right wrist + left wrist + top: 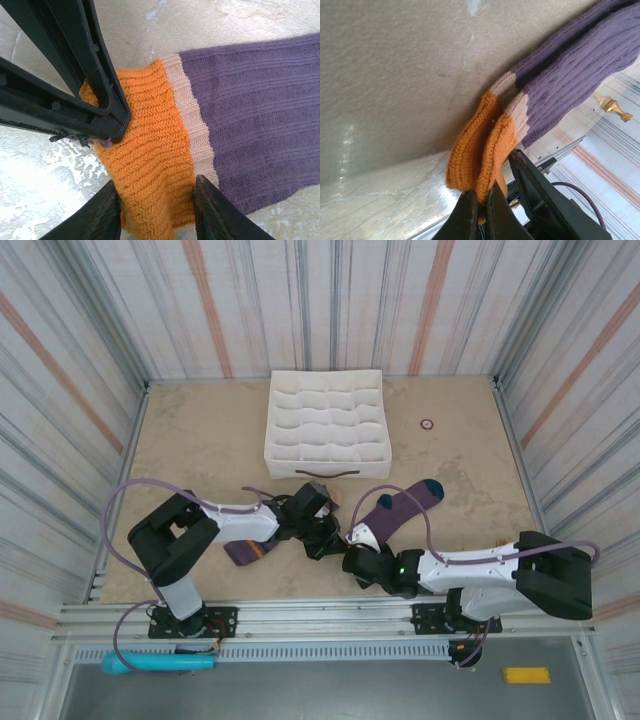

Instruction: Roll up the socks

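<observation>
Grabbing the cuff was the step I was on. The orange-cuffed purple sock [400,505] lay flat on the table, running from frame centre up to the right in the top view, teal heel toward the far end. The left gripper [481,197] was clamped tight on one corner of the orange cuff [150,150], lifting that edge a bit. The right gripper [156,185] had its jaws apart, straddling the cuff at the bottom of its wrist view, not pinching as far as I could tell. My take: get the right fingers onto the full folded edge, both layers, close beside the left's grip but not bumping it, then turn the cuff over onto the leg evenly so the roll starts straight rather than cone-shaped. The striped purple sock [245,550] sat under the left arm, lower left of centre, so it looked like it needed stacking with the first one or handling after. No brands, labels or readable writing anywhere, including on the white divider box [290,465].
</observation>
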You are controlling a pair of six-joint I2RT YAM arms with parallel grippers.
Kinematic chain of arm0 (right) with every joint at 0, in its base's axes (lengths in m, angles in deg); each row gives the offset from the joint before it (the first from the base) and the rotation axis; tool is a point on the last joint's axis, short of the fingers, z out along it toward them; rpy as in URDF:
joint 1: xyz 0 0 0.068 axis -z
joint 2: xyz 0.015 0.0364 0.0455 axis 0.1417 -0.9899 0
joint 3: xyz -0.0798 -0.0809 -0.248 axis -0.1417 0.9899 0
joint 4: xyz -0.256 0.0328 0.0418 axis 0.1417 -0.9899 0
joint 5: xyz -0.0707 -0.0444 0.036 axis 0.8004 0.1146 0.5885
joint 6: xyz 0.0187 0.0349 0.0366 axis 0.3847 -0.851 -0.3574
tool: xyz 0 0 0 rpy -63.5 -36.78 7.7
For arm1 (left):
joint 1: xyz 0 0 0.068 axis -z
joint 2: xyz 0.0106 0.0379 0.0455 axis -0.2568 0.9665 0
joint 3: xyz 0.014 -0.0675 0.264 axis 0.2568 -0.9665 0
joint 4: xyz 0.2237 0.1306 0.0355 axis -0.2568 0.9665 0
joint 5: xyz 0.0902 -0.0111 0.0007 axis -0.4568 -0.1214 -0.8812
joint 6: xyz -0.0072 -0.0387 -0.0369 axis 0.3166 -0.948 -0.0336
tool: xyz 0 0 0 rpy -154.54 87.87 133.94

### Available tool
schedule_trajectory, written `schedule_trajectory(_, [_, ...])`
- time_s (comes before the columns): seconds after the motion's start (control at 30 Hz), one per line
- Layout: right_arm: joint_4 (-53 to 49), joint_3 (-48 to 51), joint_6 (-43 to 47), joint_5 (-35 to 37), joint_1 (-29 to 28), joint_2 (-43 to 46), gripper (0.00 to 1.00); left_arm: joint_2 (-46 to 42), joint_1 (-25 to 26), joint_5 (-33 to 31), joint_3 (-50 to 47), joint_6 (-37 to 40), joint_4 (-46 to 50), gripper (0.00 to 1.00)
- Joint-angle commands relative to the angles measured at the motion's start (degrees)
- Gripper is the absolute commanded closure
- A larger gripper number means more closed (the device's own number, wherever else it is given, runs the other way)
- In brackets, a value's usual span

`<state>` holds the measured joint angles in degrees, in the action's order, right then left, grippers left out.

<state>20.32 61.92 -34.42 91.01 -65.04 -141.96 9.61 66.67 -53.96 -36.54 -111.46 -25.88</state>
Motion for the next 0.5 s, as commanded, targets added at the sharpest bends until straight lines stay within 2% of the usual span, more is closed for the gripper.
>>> schedule_trajectory(0.0, [0.22, -0.56, -0.43, 1.24, -0.59, -1.44, 0.62, -1.14, -0.39, 1.00, -0.77, 0.73, 0.26, 1.00])
schedule_trajectory(0.13, [0.35, -1.02, -0.41, 1.12, -1.07, -1.97, 0.66, -1.07, -0.59, 0.91, -1.24, 0.54, -0.09, 1.00])
schedule_trajectory(0.37, [-0.11, -1.71, -0.58, -0.02, -1.09, -2.36, 0.93, -1.99, -1.43, 0.39, -1.03, 1.57, 0.61, 1.00])
schedule_trajectory(0.47, [0.04, -1.86, -0.67, -1.56, -0.93, -2.13, 1.00, -2.65, -1.92, -0.62, -1.00, 1.99, 0.70, 0.85])
